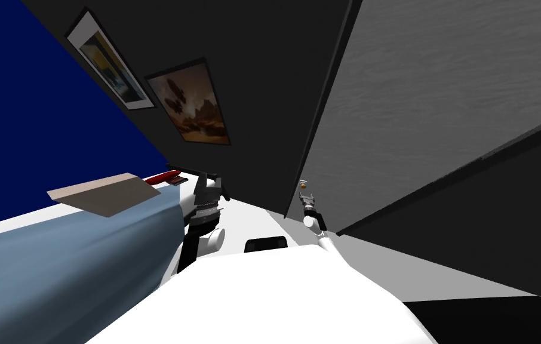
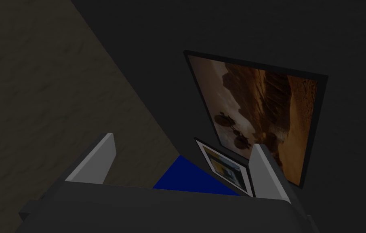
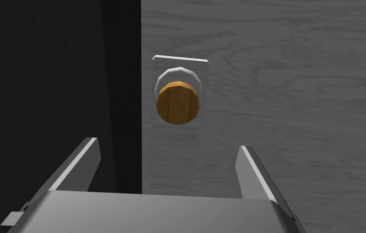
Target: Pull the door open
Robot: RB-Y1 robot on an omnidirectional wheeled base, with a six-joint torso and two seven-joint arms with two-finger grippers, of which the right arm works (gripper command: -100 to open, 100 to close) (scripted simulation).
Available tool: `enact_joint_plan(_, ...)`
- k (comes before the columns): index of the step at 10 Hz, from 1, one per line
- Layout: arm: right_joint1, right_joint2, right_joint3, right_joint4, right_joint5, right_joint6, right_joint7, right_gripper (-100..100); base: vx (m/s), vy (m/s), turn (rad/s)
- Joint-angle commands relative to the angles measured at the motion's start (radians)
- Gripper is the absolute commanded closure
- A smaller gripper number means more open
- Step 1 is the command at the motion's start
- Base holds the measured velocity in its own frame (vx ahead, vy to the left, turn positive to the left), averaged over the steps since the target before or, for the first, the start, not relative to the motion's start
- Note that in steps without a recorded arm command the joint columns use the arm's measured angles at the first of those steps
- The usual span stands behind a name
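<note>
Approach stage: the right claw (image 3: 168,143), fingers spread wide, faces the orange-brown knob (image 3: 177,103) near the edge of the grey door (image 3: 279,101), apparently not yet pulled, without touching it; the left claw (image 2: 184,140) hangs open aside; grasp and pull are left.

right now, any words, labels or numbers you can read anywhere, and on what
No readable text anywhere.
The grey wood-grain door and its round orange-brown wooden knob carry no lettering.
The dark-framed brown landscape picture and the white-bordered blue and yellow picture show only images, no words.
</note>
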Motion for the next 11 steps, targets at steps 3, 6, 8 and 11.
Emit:
enact_joint_plan(3,-0.002,-0.032,-0.023,0.034,-0.007,-0.011,-0.037,-100,0.186,-0.055,0.092)
enact_joint_plan(6,-0.008,-0.042,-0.031,0.049,-0.010,-0.014,-0.047,-100,0.142,-0.057,0.072)
enact_joint_plan(8,-0.008,-0.042,-0.031,0.049,-0.010,-0.014,-0.047,100,-0.015,0.004,-0.009)
enact_joint_plan(11,-0.008,-0.042,-0.031,0.049,-0.010,-0.014,-0.047,100,-0.014,0.005,0.001)
